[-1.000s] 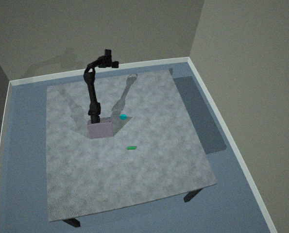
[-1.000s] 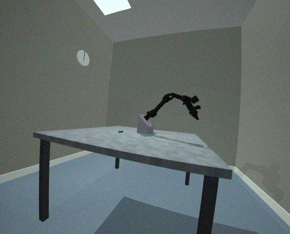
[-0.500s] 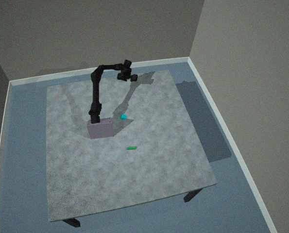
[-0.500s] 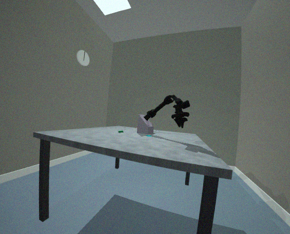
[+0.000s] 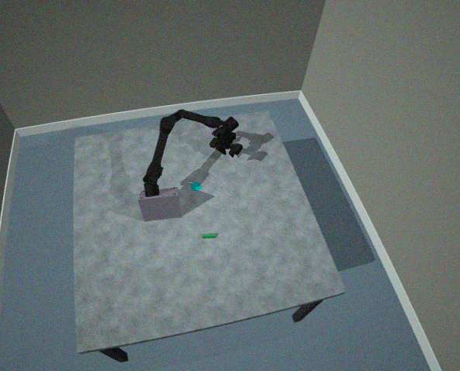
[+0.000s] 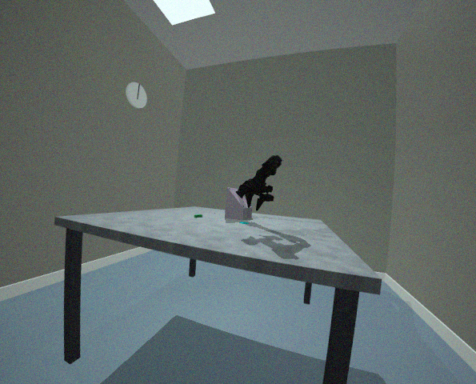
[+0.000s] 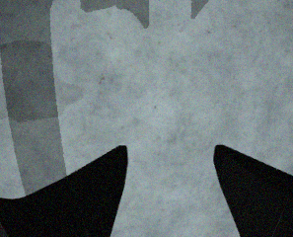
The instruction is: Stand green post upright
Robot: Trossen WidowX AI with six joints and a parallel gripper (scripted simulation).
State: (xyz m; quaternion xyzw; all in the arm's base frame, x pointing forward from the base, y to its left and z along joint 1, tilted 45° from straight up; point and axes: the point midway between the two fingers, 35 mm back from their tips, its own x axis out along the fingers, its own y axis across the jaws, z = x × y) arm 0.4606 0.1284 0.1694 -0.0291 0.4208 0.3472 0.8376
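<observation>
The green post [image 5: 209, 235] [image 6: 198, 216] lies on its side on the grey table, apart from the cyan circle. The cyan circle [image 5: 195, 186] [image 6: 244, 223] lies flat on the table near the arm's base, with nothing standing in it. My gripper [image 5: 228, 154] [image 6: 253, 208] [image 7: 170, 153] is open and empty. It hangs above the table, beyond the circle and on the side away from the post, with its fingers pointing down. The wrist view shows only table surface and shadows between and beyond the fingertips; the post and the circle are not in that view.
A pinkish wedge-shaped base block [image 5: 161, 206] [image 6: 233, 207] carries the arm and stands close beside the cyan circle. The grey table [image 5: 141, 279] [image 6: 146, 229] bears shadows of the arm. Room walls surround it, and a round clock [image 6: 136, 94] hangs on one.
</observation>
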